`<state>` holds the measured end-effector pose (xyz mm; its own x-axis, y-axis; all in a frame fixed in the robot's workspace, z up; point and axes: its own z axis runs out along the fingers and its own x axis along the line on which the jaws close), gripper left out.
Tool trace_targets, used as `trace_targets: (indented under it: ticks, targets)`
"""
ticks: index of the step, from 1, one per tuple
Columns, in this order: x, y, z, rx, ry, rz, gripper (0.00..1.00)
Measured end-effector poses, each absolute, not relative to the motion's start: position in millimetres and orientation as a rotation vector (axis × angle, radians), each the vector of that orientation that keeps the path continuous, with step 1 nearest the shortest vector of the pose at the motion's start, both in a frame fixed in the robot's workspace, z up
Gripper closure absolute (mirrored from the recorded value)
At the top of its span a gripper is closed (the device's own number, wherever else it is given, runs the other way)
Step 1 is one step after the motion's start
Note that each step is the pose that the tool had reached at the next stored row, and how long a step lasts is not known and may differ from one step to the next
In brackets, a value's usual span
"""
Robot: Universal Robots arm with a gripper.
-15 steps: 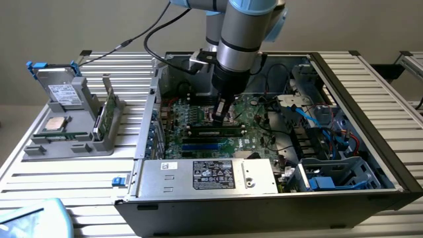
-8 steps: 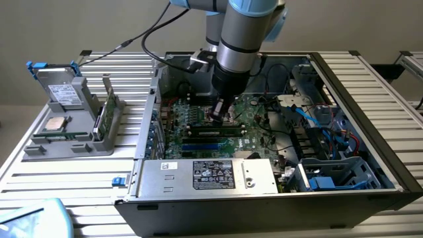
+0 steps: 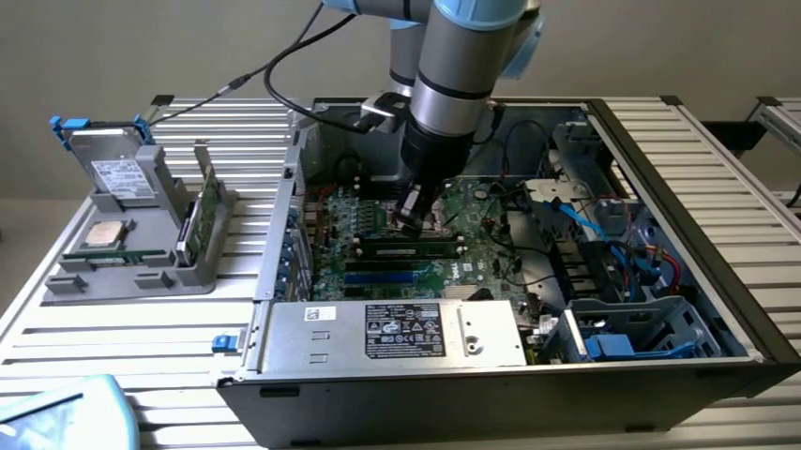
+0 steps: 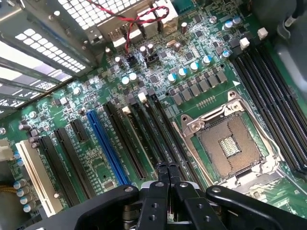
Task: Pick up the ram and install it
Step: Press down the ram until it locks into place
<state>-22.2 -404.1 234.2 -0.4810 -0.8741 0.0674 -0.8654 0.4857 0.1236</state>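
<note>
A ram (image 3: 407, 251), a long green stick with black chips, lies along a slot on the motherboard (image 3: 375, 220) inside the open computer case. My gripper (image 3: 411, 223) hangs just behind it in the exterior view, low over the board. In the wrist view the gripper (image 4: 168, 166) has its two black fingers pressed together with nothing between them, their tips over the long black slots (image 4: 144, 139) beside the empty processor socket (image 4: 230, 143). Whether the tips touch the board I cannot tell. A second thin green board (image 3: 201, 220) stands upright in the grey rack (image 3: 126, 272) at the exterior view's left.
The rack also holds a hard drive (image 3: 119, 173) and a square silvery processor chip (image 3: 107, 234). The power supply (image 3: 388, 333) fills the case's near side. Blue, red and black cables (image 3: 601, 234) crowd the case's right. A blue slot (image 4: 108, 148) and a white slot (image 4: 33, 167) flank the black ones.
</note>
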Motion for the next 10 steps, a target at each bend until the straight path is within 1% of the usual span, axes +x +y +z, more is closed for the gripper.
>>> trace_targets:
  ticks: [10]
  targets:
    - [-23.0,-404.0,235.4,1.474,-2.636,-0.113,0.9]
